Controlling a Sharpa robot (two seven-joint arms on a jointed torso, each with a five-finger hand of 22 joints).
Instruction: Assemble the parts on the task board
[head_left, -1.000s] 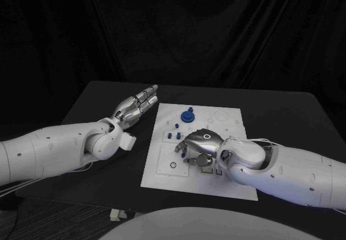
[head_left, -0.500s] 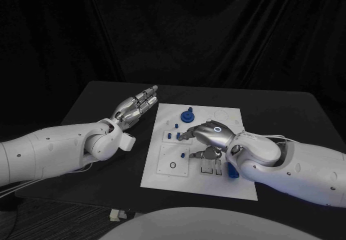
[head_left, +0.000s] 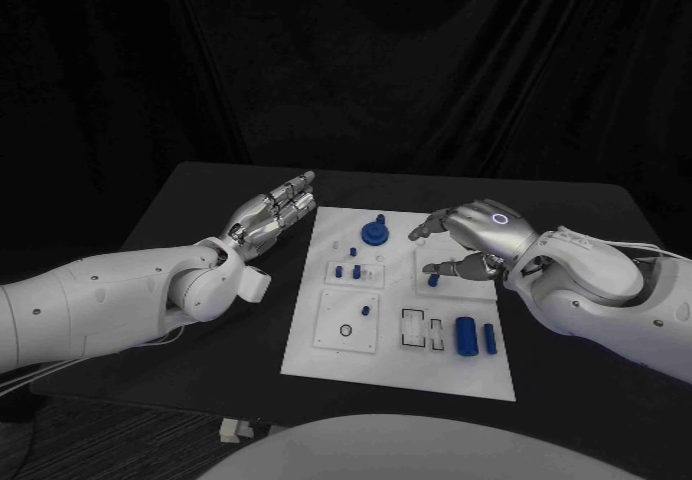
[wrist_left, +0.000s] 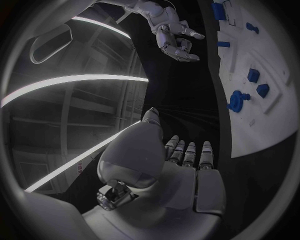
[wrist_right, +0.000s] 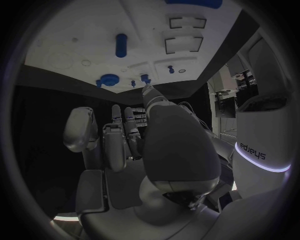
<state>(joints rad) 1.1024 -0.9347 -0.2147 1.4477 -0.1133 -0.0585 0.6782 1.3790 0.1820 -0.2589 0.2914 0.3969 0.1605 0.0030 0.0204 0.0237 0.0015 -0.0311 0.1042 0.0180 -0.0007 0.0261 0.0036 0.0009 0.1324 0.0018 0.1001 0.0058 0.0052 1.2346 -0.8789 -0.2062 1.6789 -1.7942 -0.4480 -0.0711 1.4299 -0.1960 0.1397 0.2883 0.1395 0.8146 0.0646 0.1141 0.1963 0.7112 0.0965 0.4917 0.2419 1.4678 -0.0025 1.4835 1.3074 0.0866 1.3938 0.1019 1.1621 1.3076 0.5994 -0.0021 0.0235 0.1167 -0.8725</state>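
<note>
Over the task board's (head_left: 325, 350) upper right, at about 2 o'clock from its centre, the right hand (head_left: 469, 238) hovers with fingers loosely curled and apart, holding nothing that I can see; the right wrist view shows bare fingers (wrist_right: 119, 132) with no part between them. Just below the hand, at its 7 o'clock, a small blue peg (head_left: 433, 282) stands in the board, near the fingertips but apart from them as far as I can tell. Farther out at 9 o'clock sits the round blue knob part (head_left: 374, 234) near the board's far edge, and at 8 o'clock a cluster of small blue pegs (head_left: 348, 271). At 6 o'clock, well apart from the hand, a larger blue cylinder (head_left: 466, 334) lies flat on the board's near right with a slimmer blue bar (head_left: 490, 340) just beside it; one more small blue piece (head_left: 365, 311) sits toward 7 o'clock by the centre.

Judgement: parts look like rigid moulded plastic, light, smooth, likely a bit slippery for metal fingers; not fragile. Small pegs call for a fingertip pinch at the top end; the cylinder is best taken across its middle, sides opposed.

The left hand (head_left: 274, 212) rests off the board at its 10 o'clock, over the black table (head_left: 188, 200), fingers straight and together, flat, holding nothing.
</note>
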